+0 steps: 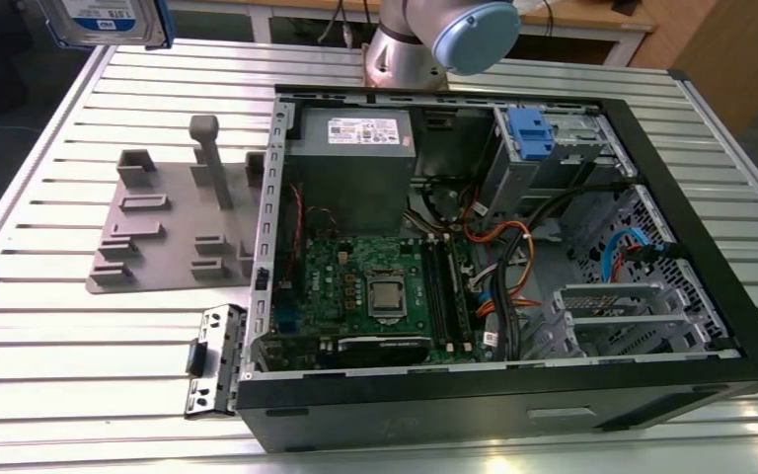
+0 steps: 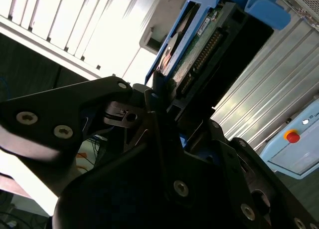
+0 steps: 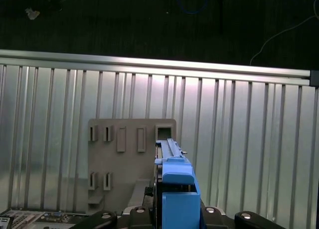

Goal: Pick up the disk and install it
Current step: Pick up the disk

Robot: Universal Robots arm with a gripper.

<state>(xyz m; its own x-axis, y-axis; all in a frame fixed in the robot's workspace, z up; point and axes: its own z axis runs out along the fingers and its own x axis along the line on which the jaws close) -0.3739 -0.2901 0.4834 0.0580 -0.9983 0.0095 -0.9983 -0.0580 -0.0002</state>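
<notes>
Fingers (image 2: 155, 114) of the gripper (image 2: 174, 109) squeeze the disk (image 2: 199, 49) tight from both sides in the second wrist view. In the exterior view the disk (image 1: 100, 22) hangs in the air at the upper left of the frame, well apart from the open computer box (image 1: 695, 326) in the middle. A grey holder plate (image 1: 155, 237) lies on the metal table (image 1: 37, 346) at the left, just beside the box. In the first wrist view the disk's blue edge (image 3: 177, 189) shows in front of that plate (image 3: 132, 159).
</notes>
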